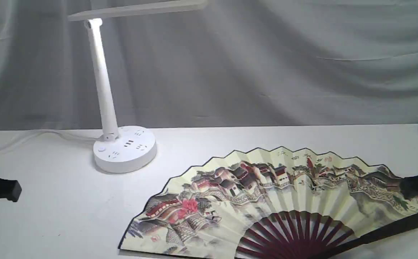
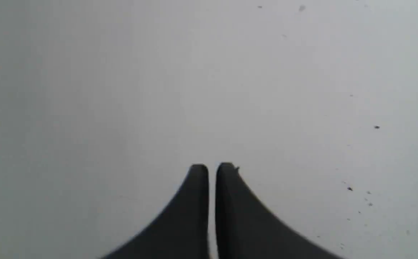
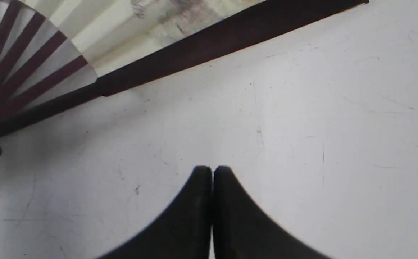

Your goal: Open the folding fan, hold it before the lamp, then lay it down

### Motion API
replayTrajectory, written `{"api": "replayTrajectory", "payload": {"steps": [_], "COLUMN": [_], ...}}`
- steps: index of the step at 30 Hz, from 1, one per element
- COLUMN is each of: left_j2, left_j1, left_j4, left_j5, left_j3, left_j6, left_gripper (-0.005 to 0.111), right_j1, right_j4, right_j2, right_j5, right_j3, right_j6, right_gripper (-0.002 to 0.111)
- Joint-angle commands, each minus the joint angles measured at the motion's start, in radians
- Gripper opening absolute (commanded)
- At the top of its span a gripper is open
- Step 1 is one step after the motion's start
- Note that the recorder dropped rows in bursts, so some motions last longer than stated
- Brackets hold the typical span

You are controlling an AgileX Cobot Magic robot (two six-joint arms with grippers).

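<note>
The folding fan lies fully spread and flat on the white table, painted side up, its maroon ribs fanning toward the front edge. Behind it to the left stands the white lamp, its bar head at the top of the view. My right gripper is at the fan's right end; the right wrist view shows that gripper shut and empty over bare table, apart from the dark guard. At the far left, away from the fan, my left gripper is low; the left wrist view shows it shut and holding nothing.
The lamp's white cable trails leftward along the table's back edge. A grey draped cloth forms the backdrop. The table is white with small specks and scratches.
</note>
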Motion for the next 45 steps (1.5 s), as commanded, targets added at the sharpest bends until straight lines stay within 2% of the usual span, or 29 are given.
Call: {"api": "replayTrajectory", "payload": {"steps": [1,12,18,24,32,45], "left_j2": [-0.026,-0.081,-0.172,-0.295,-0.515,-0.988], "left_j1": [0.002,-0.004,-0.004,-0.004,-0.004,-0.004], "left_j4": [-0.076,-0.093,-0.078,-0.060,-0.055,-0.040], "left_j5": [-0.013,-0.029,-0.042,-0.101,-0.145,-0.088], "left_j3": [-0.007,-0.005,-0.001,0.057,0.145,0.149], "left_j6": [0.087,0.129,0.129,0.129,0.129,0.129], "left_gripper": [0.000,0.000,0.000,0.000,0.000,0.000], "right_j1": [0.004,0.004,0.004,0.004,0.004,0.004], "right_j4": [0.024,0.024,0.024,0.024,0.016,-0.023], "right_j2": [-0.022,-0.111,-0.179,-0.283,-0.492,-0.851], "right_j5": [0.001,0.005,0.004,0.002,0.014,0.117], "right_j3": [-0.007,-0.005,0.001,0.001,0.001,0.001], "right_j6": [-0.038,-0.044,-0.044,-0.048,-0.048,-0.048], "right_gripper": [0.000,0.000,0.000,0.000,0.000,0.000]}}
